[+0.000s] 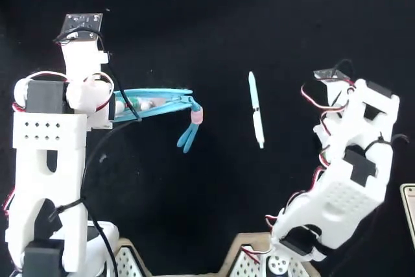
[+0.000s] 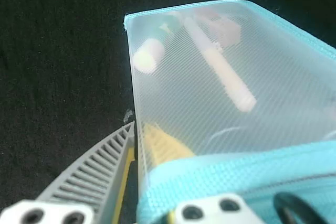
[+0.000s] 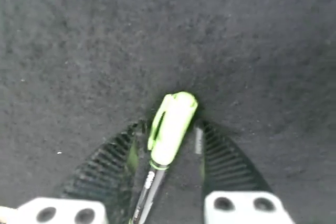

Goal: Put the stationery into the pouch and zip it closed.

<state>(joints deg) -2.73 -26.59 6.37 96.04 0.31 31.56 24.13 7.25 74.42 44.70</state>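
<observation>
A translucent pouch (image 1: 155, 103) with cyan trim stands on its edge left of centre, and my left gripper (image 1: 120, 106) is shut on its near end. In the left wrist view the pouch (image 2: 220, 77) holds a white pen (image 2: 220, 69), a short white cylinder (image 2: 148, 56) and a pink item, with a grey finger (image 2: 100, 169) against its side. Its pink and blue zip strap (image 1: 191, 128) trails to the right. A white and teal pen (image 1: 256, 108) lies on the mat at centre. My right gripper (image 3: 168, 124) is closing on a green-capped pen (image 3: 170, 124) just above the mat.
The table is covered by a black mat (image 1: 227, 37). The right arm (image 1: 353, 154) is folded over the right side of the mat. The corner of a flat object (image 1: 410, 202) shows at the right edge.
</observation>
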